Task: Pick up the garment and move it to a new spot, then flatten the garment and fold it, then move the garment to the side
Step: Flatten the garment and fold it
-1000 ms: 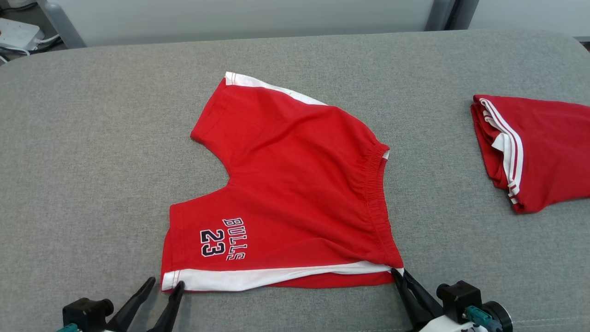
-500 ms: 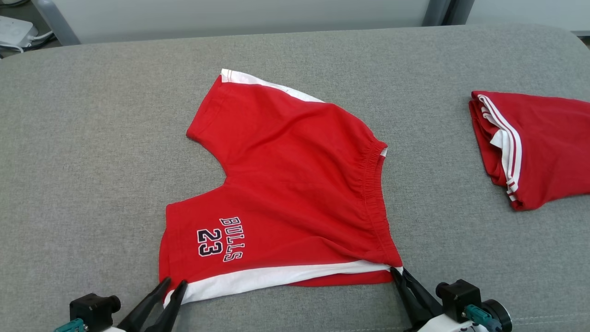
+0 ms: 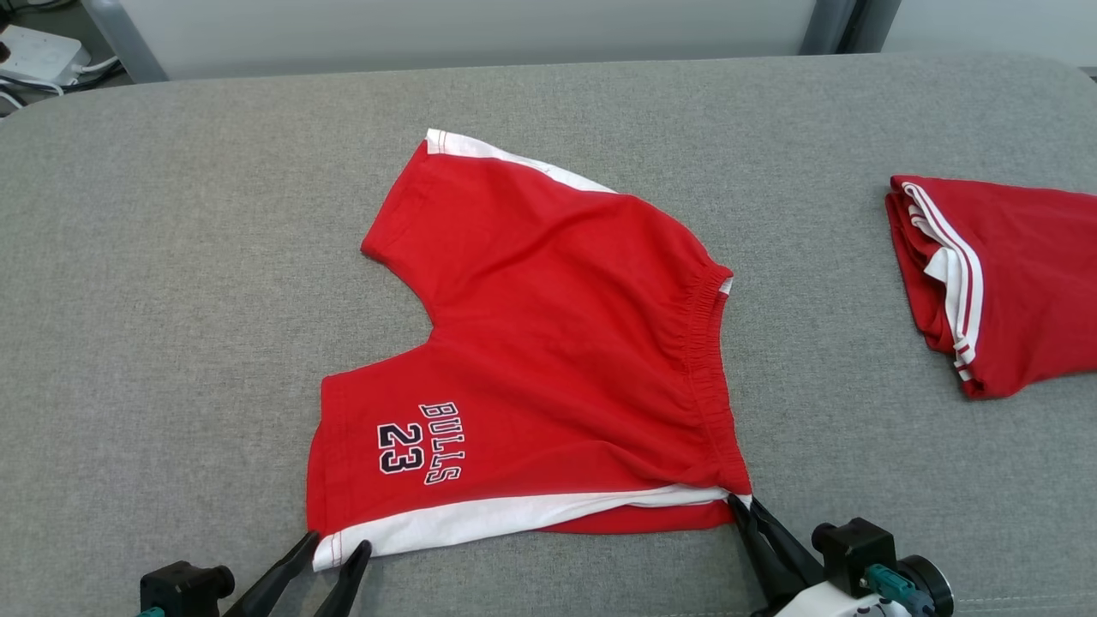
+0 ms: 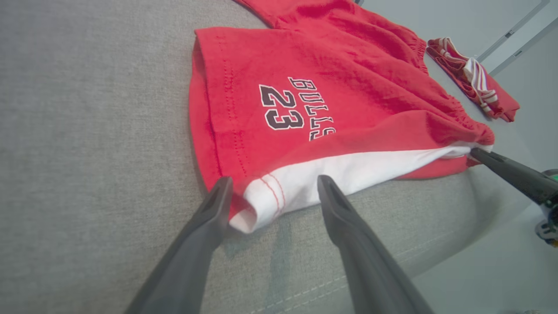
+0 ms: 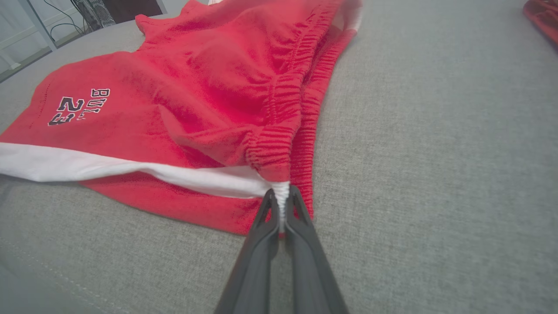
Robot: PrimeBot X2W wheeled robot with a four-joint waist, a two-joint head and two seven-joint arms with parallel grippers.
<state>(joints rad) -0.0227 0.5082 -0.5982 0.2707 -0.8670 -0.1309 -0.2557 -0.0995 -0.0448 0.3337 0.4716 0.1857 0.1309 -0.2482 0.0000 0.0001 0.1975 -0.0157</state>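
Pinching hand: the right hand (image 3: 735, 502) comes in low from 5 o'clock. Its two dark fingers are pressed tight together on the near corner of the garment (image 3: 557, 343), where the white stripe (image 3: 514, 514) meets the waistband (image 3: 707, 360).
Left hand: the left hand (image 3: 338, 542) reaches in from 7 o'clock with its fingers spread and released. The garment's near hem corner lies between them. One tip sits at the red edge and the other beside the white stripe, and nothing is clamped.
Bench: the grey, fabric-covered bench (image 3: 171, 300) carries everything.
Garment: a pair of red shorts in the middle of the bench, mostly flat. The waistband faces 3 o'clock and the leg openings face 9 o'clock. At the pinched corner the top layer stands slightly apart from the red layer beneath.
Print: the "BULLS 23" print (image 3: 420, 441) is on the near leg, and the far leg points toward 11 o'clock.
Second red cloth: the second red cloth (image 3: 1011, 283) is folded and white-striped, and lies well apart at 3 o'clock.
Beyond the bench: a white power strip (image 3: 34, 56) sits at 10 o'clock.
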